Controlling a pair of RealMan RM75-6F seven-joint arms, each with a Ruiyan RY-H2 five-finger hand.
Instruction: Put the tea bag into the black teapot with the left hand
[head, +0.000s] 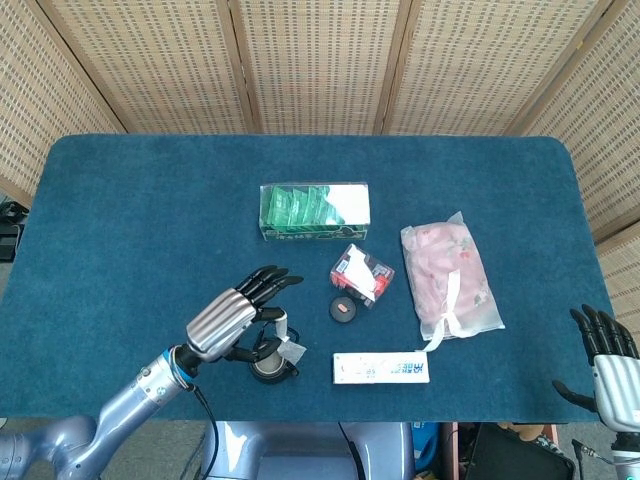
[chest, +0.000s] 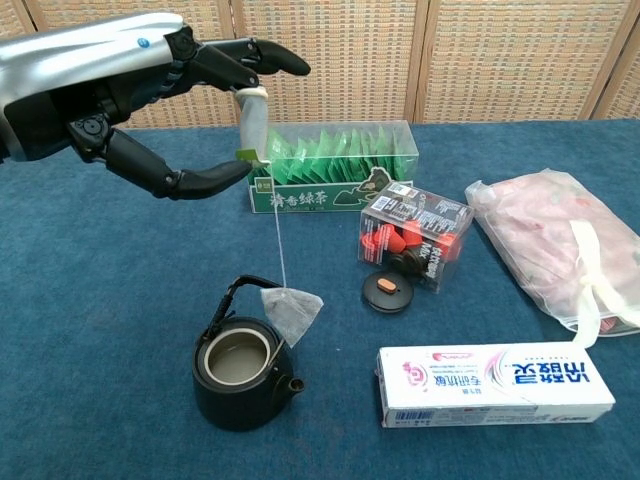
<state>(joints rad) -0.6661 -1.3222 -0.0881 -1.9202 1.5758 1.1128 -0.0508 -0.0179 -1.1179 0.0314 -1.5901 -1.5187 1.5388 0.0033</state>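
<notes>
The black teapot (chest: 240, 372) stands open-topped near the table's front edge, its bail handle raised; the head view shows the teapot (head: 268, 364) partly under my left hand (head: 233, 316). My left hand (chest: 150, 100) hovers above and left of the pot and pinches the tea bag's paper tag (chest: 252, 118) between thumb and a finger. From the tag a string runs down to the white tea bag (chest: 291, 312), which hangs tilted at the pot's right rim, just over the handle. My right hand (head: 606, 358) is at the lower right corner, fingers apart and holding nothing.
A green tea box (chest: 330, 170) stands behind the pot. To its right are a clear box of red items (chest: 415, 235), a small black disc (chest: 388, 292), a pink bag (chest: 560, 255) and a white carton (chest: 495, 385) lying right of the pot.
</notes>
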